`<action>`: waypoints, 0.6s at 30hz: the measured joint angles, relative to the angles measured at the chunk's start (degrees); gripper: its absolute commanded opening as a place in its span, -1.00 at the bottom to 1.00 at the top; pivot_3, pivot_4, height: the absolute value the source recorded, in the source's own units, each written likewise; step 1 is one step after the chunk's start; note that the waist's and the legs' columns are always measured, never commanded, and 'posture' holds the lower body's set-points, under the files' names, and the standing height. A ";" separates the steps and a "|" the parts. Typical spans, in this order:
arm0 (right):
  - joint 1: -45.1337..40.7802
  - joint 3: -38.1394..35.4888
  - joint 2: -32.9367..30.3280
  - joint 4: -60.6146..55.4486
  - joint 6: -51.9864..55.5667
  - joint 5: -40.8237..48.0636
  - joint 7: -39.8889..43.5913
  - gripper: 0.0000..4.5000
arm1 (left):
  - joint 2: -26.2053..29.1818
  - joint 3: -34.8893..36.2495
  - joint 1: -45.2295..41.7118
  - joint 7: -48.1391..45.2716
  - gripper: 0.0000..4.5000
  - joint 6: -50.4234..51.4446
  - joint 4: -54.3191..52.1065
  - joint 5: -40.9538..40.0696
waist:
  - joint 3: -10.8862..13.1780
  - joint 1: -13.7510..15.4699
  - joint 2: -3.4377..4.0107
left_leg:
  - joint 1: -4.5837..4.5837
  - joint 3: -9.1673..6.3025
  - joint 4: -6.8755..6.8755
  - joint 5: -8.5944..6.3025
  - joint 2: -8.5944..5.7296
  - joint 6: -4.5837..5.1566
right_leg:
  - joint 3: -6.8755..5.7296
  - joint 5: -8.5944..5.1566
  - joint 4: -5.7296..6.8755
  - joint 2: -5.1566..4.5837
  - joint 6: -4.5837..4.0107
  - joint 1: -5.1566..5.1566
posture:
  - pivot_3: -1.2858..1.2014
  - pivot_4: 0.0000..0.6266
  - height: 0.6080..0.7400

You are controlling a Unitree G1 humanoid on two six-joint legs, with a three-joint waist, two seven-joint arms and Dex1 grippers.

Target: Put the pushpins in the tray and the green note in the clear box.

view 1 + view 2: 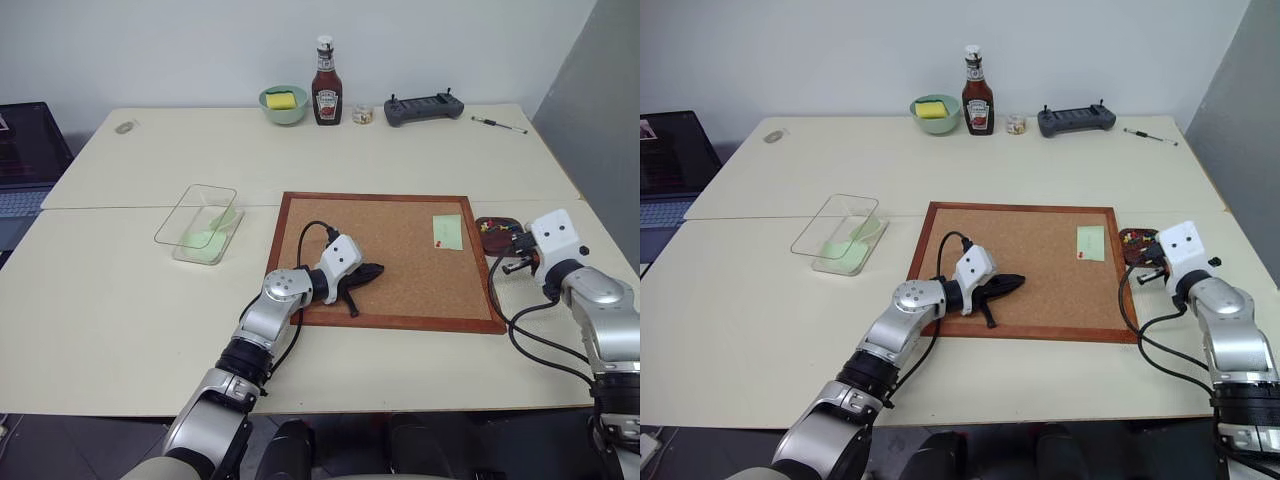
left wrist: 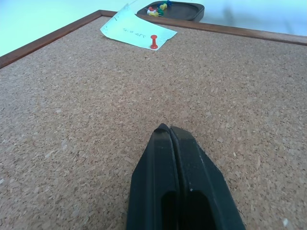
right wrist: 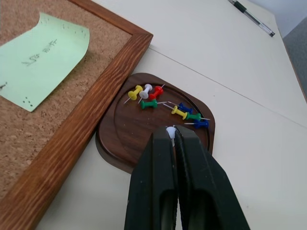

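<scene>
The green note (image 1: pixel 448 231) lies on the corkboard (image 1: pixel 400 285) near its right edge, with a red pushpin (image 2: pixel 153 42) through one corner. Just right of the board sits the dark brown tray (image 3: pixel 122 143), which holds several coloured pushpins (image 3: pixel 148 103). My right gripper (image 3: pixel 171 132) hangs over the tray, shut on a white pushpin head at its tips. My left gripper (image 1: pixel 375 270) rests shut and empty on the middle of the cork. The clear box (image 1: pixel 190 205) stands left of the board with pale green paper inside.
Along the table's far edge stand a green bowl (image 1: pixel 284 102) with a yellow sponge, a ketchup bottle (image 1: pixel 327 85), a small jar (image 1: pixel 362 114), a black controller (image 1: pixel 424 108) and a pen (image 1: pixel 499 124). A laptop (image 1: pixel 25 150) sits at the far left.
</scene>
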 measured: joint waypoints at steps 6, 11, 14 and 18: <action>-3.34 1.31 0.48 6.53 -3.65 -2.27 -1.23 -0.67 | -0.04 0.01 0.01 0.02 -1.00 0.01 -0.05 0.21 | 0.00 -0.01 0.01 | 0.00 0.01 0.00 0.00 0.00 0.00 | 0.00 0.00 0.00 0.00 0.00 0.00 | 0.03 -0.52 1.00; -4.29 1.86 0.82 8.96 -5.71 -2.68 -1.83 -0.18 | -0.07 0.02 0.09 0.11 -1.00 0.04 -0.18 0.27 | -0.01 0.00 0.01 | 0.00 0.01 0.00 0.00 0.00 0.00 | 0.00 0.00 0.00 0.00 0.00 0.01 | 0.03 -0.52 1.00; -4.46 1.83 0.83 9.42 -6.48 -2.77 -2.03 0.08 | -0.07 0.04 0.21 0.20 -1.00 0.04 -0.32 0.30 | -0.01 -0.02 0.02 | 0.00 0.00 0.00 0.00 0.00 0.00 | 0.00 0.00 0.00 0.00 0.00 0.01 | 0.03 -0.52 1.00; -4.32 1.36 0.88 8.80 -6.62 -2.20 -2.11 0.43 | -0.08 0.04 0.26 0.26 -1.00 0.05 -0.45 0.33 | -0.01 -0.01 0.02 | 0.00 0.01 0.00 0.00 0.00 0.00 | 0.01 0.00 0.00 0.00 0.00 0.00 | 0.03 -0.52 1.00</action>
